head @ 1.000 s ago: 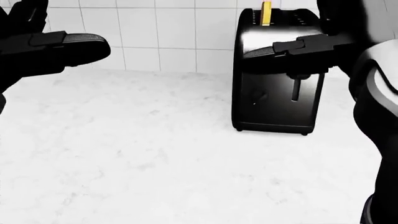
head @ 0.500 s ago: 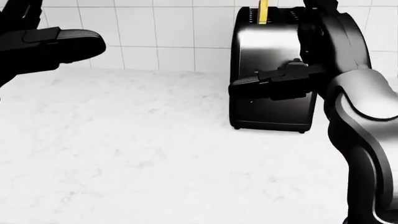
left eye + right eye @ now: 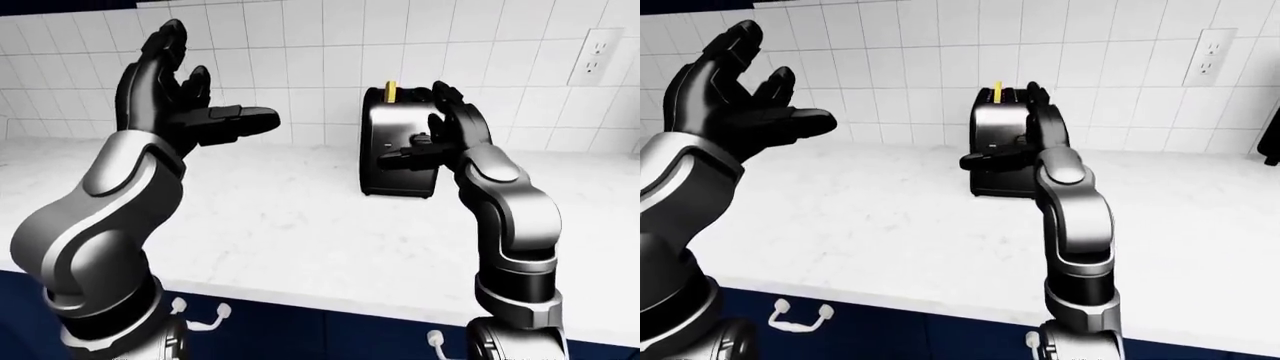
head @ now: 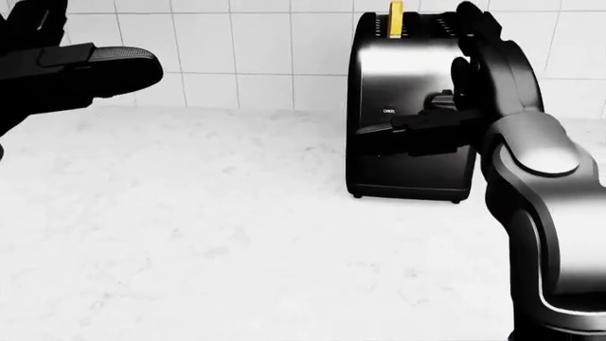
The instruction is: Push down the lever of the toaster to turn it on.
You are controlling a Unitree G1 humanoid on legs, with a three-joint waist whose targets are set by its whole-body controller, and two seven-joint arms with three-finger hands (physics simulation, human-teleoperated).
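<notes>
The black toaster [image 4: 403, 85] stands on the white counter against the tiled wall, with a yellow piece [image 4: 395, 18] sticking out of its top slot. My right hand [image 4: 431, 96] is open and pressed close against the toaster's near face. Its thumb [image 4: 398, 133] lies across that face and its fingers point up along the right side. The lever is hidden behind this hand. My left hand [image 3: 205, 105] is raised high at the left, open and holding nothing, well away from the toaster.
The white marble counter [image 4: 190, 234] runs across the view, with dark blue cabinets and white handles [image 3: 200, 319] below its near edge. A wall outlet [image 3: 597, 56] sits at the upper right. A dark object [image 3: 1272, 135] shows at the right edge of the right-eye view.
My right hand has dropped from the toaster's top down across its face, now covering the lever slot that showed a second ago. The view shifted slightly. The left hand has hardly moved.
</notes>
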